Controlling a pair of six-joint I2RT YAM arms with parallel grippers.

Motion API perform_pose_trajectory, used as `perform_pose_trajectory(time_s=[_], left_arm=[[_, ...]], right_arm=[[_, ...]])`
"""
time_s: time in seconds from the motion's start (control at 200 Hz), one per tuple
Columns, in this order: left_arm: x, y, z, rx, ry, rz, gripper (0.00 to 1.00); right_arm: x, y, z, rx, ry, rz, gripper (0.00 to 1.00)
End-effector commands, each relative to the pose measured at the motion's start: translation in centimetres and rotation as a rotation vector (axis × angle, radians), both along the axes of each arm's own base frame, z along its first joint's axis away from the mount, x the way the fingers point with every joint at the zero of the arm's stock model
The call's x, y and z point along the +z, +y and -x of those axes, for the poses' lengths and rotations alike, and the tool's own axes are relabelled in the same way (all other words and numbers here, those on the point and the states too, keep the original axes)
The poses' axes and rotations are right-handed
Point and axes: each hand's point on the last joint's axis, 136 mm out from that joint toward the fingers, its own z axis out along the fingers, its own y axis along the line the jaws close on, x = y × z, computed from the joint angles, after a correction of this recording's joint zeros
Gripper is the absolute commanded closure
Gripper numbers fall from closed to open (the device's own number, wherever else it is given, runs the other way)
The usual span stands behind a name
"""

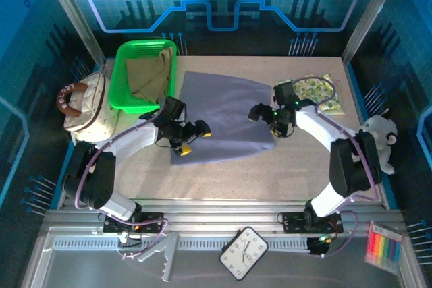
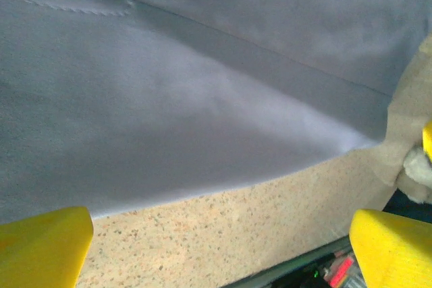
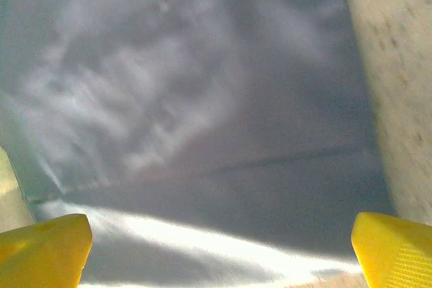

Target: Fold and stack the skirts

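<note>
Three skirts on the speckled worktop point(image 1: 270, 173), one folded, none stacked.

- Lavender-grey skirt point(image 1: 223, 116): largest item, spread flat at mid-worktop, skewed, its near hem running toward the near edge. Smooth, with one crease line seen from both wrist views.
- Green basket point(image 1: 121, 82): far-left corner of the worktop. The khaki-tan skirt point(image 1: 150, 75) lies bunched inside, one fold draped over the basket's right rim.
- Cream handbag point(image 1: 84, 106): left edge, just beside the basket, brown handle on top.
- Yellow-green print skirt point(image 1: 317, 92): folded flat near the far-right corner, close to the lavender skirt's right corner; cannot tell if they touch.
- White plush toy point(image 1: 378, 136): right edge, behind the right arm's elbow.
- Left gripper point(image 1: 194, 142): over the lavender skirt's near-left corner, yellow fingertips spread wide, nothing between them. The hem and bare worktop lie below the jaws.
- Right gripper point(image 1: 258, 114): over the same skirt's right side, jaws likewise wide and empty, cloth close beneath. Contact with the fabric cannot be told for either.
</note>
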Motion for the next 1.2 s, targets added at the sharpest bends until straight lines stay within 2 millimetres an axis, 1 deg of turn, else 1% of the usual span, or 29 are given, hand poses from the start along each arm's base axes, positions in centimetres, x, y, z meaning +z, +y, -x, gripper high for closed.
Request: perform_pose_trajectory(time_s=[0.0,0.105,0.21,0.285,0.38,0.43,0.52,0.58,0.615,0.68,0.815,0.86,0.95,1.015,1.19], left_arm=[[-2.0,1.6,0.3,0.098,0.042,-0.063,0.01],[-2.8,2.1,0.4,0.108,0.038,-0.084,0.01],[-3.5,2.6,0.4,0.099,0.032,-0.12,0.01],[-4.0,3.0,0.4,0.095,0.031,-0.144,0.01],[-4.9,3.4,0.7,0.099,0.037,-0.164,0.01],[-5.5,3.7,0.9,0.102,0.049,-0.174,0.01],[-6.5,4.5,1.5,0.111,0.084,-0.182,0.01],[-7.0,5.0,1.9,0.105,0.089,-0.192,0.01],[-7.4,5.0,2.0,0.097,0.083,-0.189,0.01],[-7.9,4.4,2.2,0.07,0.082,-0.154,0.01],[-8.1,4.8,2.2,0.008,0.09,-0.209,0.01],[-8.1,5.0,2.3,0.008,0.091,-0.215,0.01],[-8.3,5.6,2.6,0.027,0.092,-0.218,0.01],[-8.2,5.9,2.6,0.022,0.078,-0.225,0.01],[-7.6,4.9,2.6,-0.003,0.051,-0.165,0.01]], right_arm=[[-0.4,1.5,3.4,0.08,0.053,-0.085,0.0],[-0.3,2.8,4.0,0.105,0.056,-0.141,0.0],[-1.7,3.5,4.3,0.122,0.079,-0.121,0.0],[-2.8,3.7,3.7,0.117,0.078,-0.106,0.0],[-4.0,3.1,2.6,0.084,0.065,-0.043,0.0],[-5.0,2.3,2.8,0.061,0.088,0.016,0.0],[-7.2,0.5,4.2,0.025,0.171,0.115,0.0],[-8.4,-0.3,5.3,0.018,0.218,0.151,0.0],[-8.8,-0.5,5.9,0.026,0.239,0.158,0.0],[-9.3,-0.8,6.9,0.035,0.273,0.169,0.0],[-9.1,-1.0,7.5,0.058,0.284,0.184,0.0],[-8.7,-1.2,7.3,0.059,0.271,0.197,0.0],[-7.2,-0.9,6.4,0.074,0.216,0.185,0.0],[-6.1,-1.0,6.0,0.082,0.186,0.2,0.0],[-3.2,-2.2,5.4,0.059,0.131,0.256,0.0]])
